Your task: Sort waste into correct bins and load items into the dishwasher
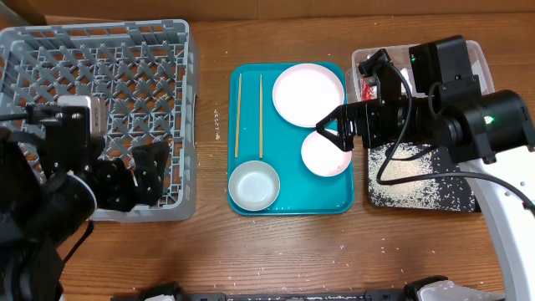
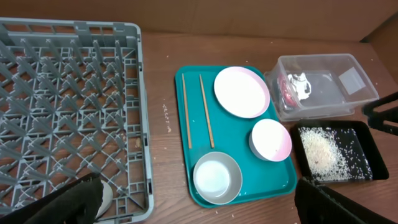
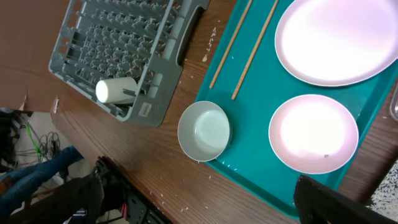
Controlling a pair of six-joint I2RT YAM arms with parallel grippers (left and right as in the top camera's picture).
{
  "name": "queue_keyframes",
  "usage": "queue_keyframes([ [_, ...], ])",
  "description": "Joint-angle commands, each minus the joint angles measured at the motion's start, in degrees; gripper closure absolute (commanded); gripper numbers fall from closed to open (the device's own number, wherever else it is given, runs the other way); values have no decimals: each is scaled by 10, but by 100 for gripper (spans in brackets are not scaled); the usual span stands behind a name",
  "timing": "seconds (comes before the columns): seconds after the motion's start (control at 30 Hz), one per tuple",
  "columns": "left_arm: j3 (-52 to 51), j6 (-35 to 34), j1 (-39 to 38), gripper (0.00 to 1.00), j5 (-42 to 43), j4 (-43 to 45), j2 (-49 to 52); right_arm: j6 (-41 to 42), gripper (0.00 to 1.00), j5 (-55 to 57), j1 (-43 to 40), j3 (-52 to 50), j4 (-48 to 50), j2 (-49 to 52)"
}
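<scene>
Right fingers (image 1: 334, 115): you see them wide, empty, above the small bowl (image 1: 326, 155).
Left fingers (image 1: 153, 167): wide, empty, over the rack (image 1: 109, 50).

Dish rack (image 1: 125, 75), upper left: grey moulded plastic, matt, lattice surface
Teal tray (image 1: 301, 199), centre: smooth plastic, faint sheen
Plate (image 1: 308, 94): white, smooth, glossy, likely ceramic or melamine
Chopsticks (image 1: 237, 117): pale bare wood, matt
Clear tub (image 2: 326, 87), upper right: transparent plastic, shiny
Black tray (image 2: 372, 138): dull matt plastic, with dry off-white rice grains (image 2: 323, 152)
Table (image 1: 251, 251): brown wood grain, low satin finish
</scene>
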Motion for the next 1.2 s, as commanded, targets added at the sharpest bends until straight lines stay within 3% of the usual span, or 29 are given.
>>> queue_keyframes([
  [0.0, 4, 15, -1, 0, 10, 1, 0, -2, 0, -1, 2, 3, -13, 0],
  [0.37, 4, 15, -1, 0, 10, 1, 0, -2, 0, 2, 3, 3, -16, -4],
  [0.43, 4, 15, -1, 0, 10, 1, 0, -11, 0, 48, 3, 3, -16, -7],
  [0.63, 4, 15, -1, 0, 10, 1, 0, -54, 0, 186, 14, -39, 182, -96],
  [0.73, 4, 15, -1, 0, 10, 1, 0, -108, 0, 212, 13, -120, 306, -188],
  [0.87, 4, 15, -1, 0, 10, 1, 0, -121, 0, 241, -29, -273, 428, -318],
  [1.17, 4, 15, -1, 0, 10, 1, 0, -120, 1, 240, -102, -605, 519, -562],
])
